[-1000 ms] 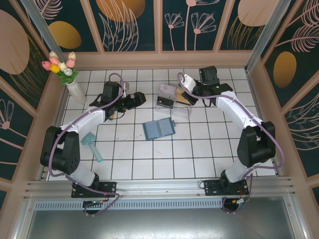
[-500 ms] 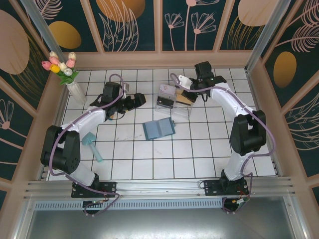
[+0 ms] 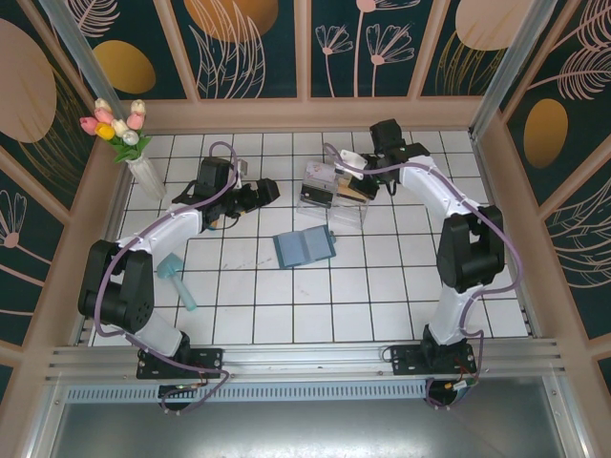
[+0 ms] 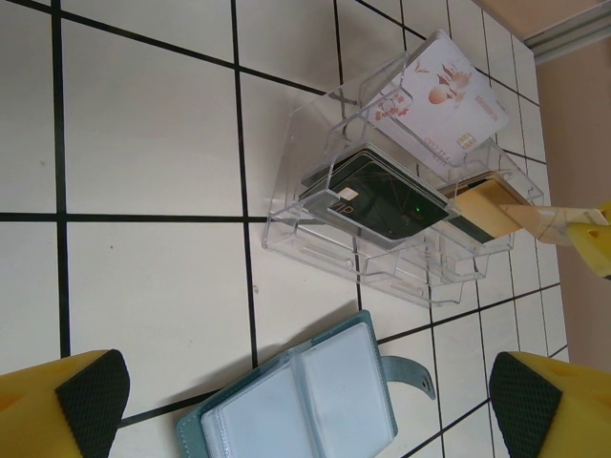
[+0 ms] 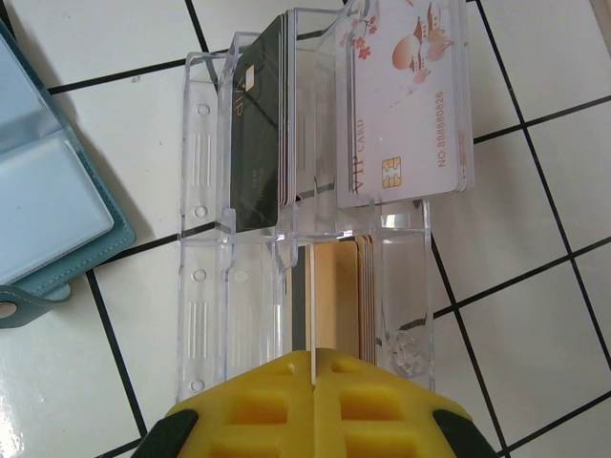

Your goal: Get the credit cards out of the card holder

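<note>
- The left arm rises from its base at the near left and folds its elbow outward to the left. Its white forearm then slopes toward the far middle of the counter (image 3: pixel 286 315).
- The left fingers (image 3: pixel 263 192) point right toward the clear box (image 5: pixel 202 191). They are spread wide with nothing between the black pads.
- In the left wrist view the open card holder (image 3: pixel 305 246) lies between those two pads, with the box beyond it.
- The right arm stands up from its base at the near right, with the elbow high. Its white forearm reaches to the far side, then bends at the wrist so the hand turns left and down over the box.
- The right fingers (image 5: pixel 286 415) are pressed together, pinching the edge of a thin card (image 5: pixel 309 305). This card stands in the box compartment nearest them, just beside a gold stack (image 5: pixel 344 296).
- The other credit cards also stand in the box: a white card marked VIP (image 5: pixel 406 105) and a dark card (image 5: pixel 253 134) fill the two farther compartments.
- The card holder lies flat and open on the counter, just beside the box on its near side and between the two arms. Its pale blue-grey pockets face up, and its strap tab points to the right.
</note>
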